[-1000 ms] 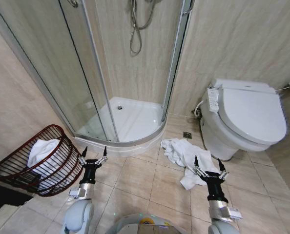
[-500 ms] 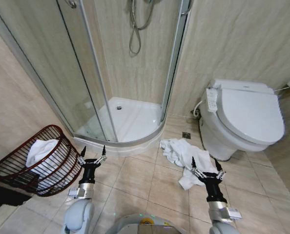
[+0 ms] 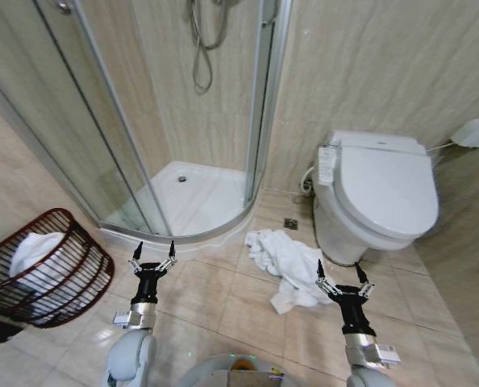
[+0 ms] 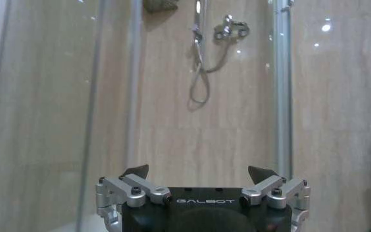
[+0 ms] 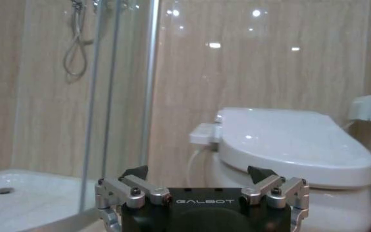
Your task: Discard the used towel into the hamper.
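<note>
You have the hamper (image 3: 42, 270) on the floor at far left, with a towel (image 3: 30, 246) in it. Behind it and toward the middle stands the shower (image 3: 183, 189). The toilet (image 3: 376, 193) is at right against the wall. A second towel (image 3: 288, 262) lies on the floor between shower and toilet, just left of your right gripper (image 3: 341, 274). Your left gripper (image 3: 153, 251) is right of the hamper.

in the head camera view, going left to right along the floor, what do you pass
hamper → left gripper → used towel → right gripper → toilet
</note>
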Controlling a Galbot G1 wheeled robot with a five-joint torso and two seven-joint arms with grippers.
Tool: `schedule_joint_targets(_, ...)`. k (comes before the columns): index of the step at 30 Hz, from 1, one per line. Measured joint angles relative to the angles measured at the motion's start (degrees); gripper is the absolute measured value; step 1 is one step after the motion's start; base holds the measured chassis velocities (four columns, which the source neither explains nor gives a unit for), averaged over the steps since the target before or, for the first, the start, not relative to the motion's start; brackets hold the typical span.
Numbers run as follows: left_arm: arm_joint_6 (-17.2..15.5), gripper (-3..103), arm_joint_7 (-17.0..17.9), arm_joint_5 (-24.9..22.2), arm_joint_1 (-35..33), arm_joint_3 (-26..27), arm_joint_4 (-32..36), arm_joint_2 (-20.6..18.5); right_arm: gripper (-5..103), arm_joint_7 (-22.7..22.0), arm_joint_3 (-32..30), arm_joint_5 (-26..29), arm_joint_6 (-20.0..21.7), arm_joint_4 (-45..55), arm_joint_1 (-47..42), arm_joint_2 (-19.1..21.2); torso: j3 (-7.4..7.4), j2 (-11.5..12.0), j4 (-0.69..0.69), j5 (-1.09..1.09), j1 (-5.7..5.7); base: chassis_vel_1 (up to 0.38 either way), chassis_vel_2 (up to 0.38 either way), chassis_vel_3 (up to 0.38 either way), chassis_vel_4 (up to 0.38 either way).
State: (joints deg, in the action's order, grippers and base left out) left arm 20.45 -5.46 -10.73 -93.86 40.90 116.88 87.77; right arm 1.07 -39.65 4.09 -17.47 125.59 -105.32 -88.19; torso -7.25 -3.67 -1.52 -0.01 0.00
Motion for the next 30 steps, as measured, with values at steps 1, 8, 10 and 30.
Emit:
schedule_joint_targets(1,0.00,100,0.00,0.00,0.00,0.00,0.00,0.00,100,0.00,0.00,0.00,0.00,0.00,0.00,0.00,0.00,0.00,0.00,0.00,0.00,-0.260,-0.274,0.265,0.267)
schedule_joint_targets(8,-0.76,100,0.16,2.36,-0.32,0.10,-0.08,0.00,100,0.05,0.25,0.90,-0.69,-0.42,-0.08,0.11,-0.02,-0.04,-0.01,0.01,0.00,-0.173,-0.178,0.183,0.167)
schedule_joint_targets(10,-0.87,100,0.20,2.41,-0.32,0.09,-0.09,0.01,100,0.14,0.22,0.89,-0.62,-0.64,0.02,0.13,-0.02,-0.05,-0.02,0.02,0.00,-0.015,-0.003,0.050,0.049)
schedule_joint_targets(30,-0.17,100,0.04,3.41,-0.68,-0.16,-0.72,0.90,100,-2.06,-0.38,5.04,0.38,-5.79,1.72,2.95,-0.07,-0.08,-0.01,0.02,0.00,0.073,0.065,0.050,0.051)
